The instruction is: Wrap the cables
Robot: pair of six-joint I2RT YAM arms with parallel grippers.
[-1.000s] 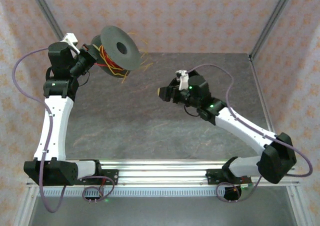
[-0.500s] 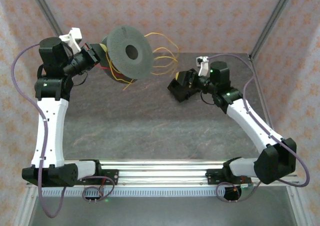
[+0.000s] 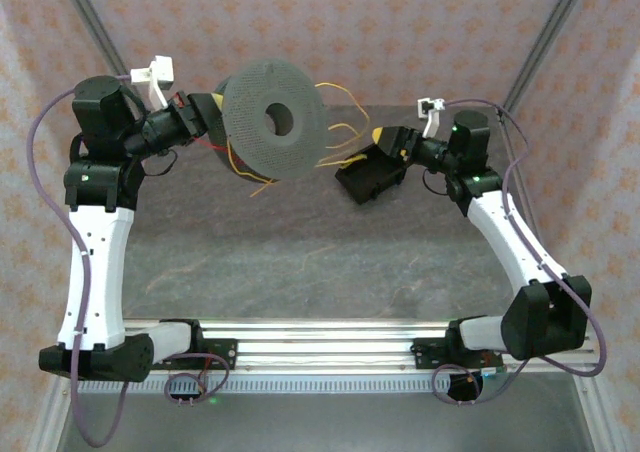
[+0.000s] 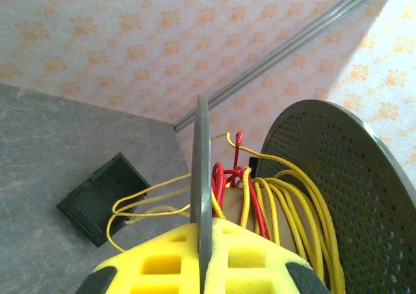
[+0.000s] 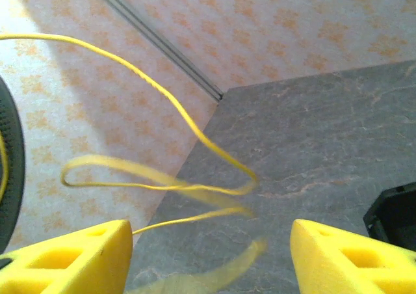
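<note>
A dark grey perforated spool [image 3: 275, 122] is held up in the air at the back left, wound with yellow and red cables [image 4: 286, 196]. My left gripper [image 4: 205, 232] is shut on the spool's near flange [image 4: 203, 157], which stands edge-on between the yellow fingers. Loose yellow cable loops [image 3: 335, 132] hang off the spool toward the right. My right gripper [image 3: 385, 137] is open and points at them. In the right wrist view the loops [image 5: 195, 128] float just ahead of the open right gripper [image 5: 211, 255], touching neither finger.
A small black open box [image 3: 370, 177] sits on the grey table [image 3: 300, 252] below the right gripper, also seen as the black box [image 4: 104, 196] and at the corner [image 5: 396, 216]. Patterned walls close the back and sides.
The left arm lifted the spool and swung it to the right, face toward the camera. The right arm moved back and right, then turned toward the trailing loops.
</note>
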